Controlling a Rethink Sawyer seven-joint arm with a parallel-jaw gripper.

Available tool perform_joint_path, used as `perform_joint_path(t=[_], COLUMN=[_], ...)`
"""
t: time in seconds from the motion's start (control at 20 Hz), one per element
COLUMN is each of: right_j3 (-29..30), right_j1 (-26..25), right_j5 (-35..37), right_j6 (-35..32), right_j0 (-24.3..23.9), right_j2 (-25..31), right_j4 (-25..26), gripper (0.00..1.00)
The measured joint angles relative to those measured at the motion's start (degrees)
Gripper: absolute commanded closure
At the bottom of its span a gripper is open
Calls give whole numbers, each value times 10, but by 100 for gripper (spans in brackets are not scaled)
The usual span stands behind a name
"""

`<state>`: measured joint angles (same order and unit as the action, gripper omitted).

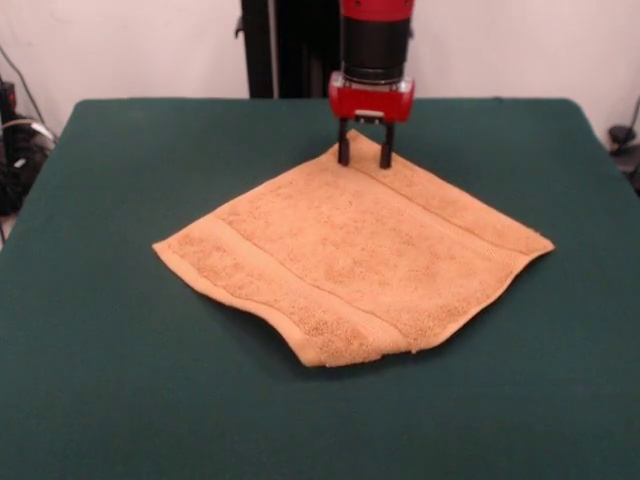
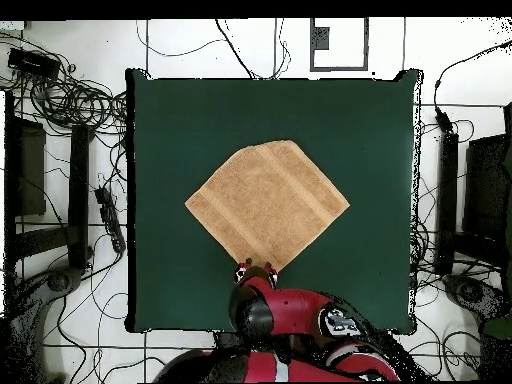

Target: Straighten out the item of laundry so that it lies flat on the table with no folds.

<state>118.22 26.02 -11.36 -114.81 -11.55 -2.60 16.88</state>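
The orange-tan towel (image 1: 350,250) lies diamond-wise on the dark green table (image 1: 110,380). Most of it is spread out. Its corner nearest the front camera is blunt and slightly curled, with a thick folded-looking edge. My gripper (image 1: 365,150) stands upright at the towel's far corner, low at the cloth. Its two black fingers are apart, one on each side of the corner tip. In the overhead view the towel (image 2: 267,203) sits near the middle of the table (image 2: 170,120), and the gripper (image 2: 256,268) is at the towel's bottom corner, with the red arm behind it.
The black pedestal column (image 1: 258,48) stands behind the table's far edge. Cables and dark equipment (image 2: 60,100) lie on the floor around the table. Wide bare green surface surrounds the towel on all sides.
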Motion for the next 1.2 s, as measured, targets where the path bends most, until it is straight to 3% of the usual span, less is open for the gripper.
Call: perform_joint_path(t=[1.2], right_j3=[25], right_j1=[-1], right_j5=[0], right_j6=[0], right_j0=[-5], right_j2=[-6], right_j4=[0], gripper=[0])
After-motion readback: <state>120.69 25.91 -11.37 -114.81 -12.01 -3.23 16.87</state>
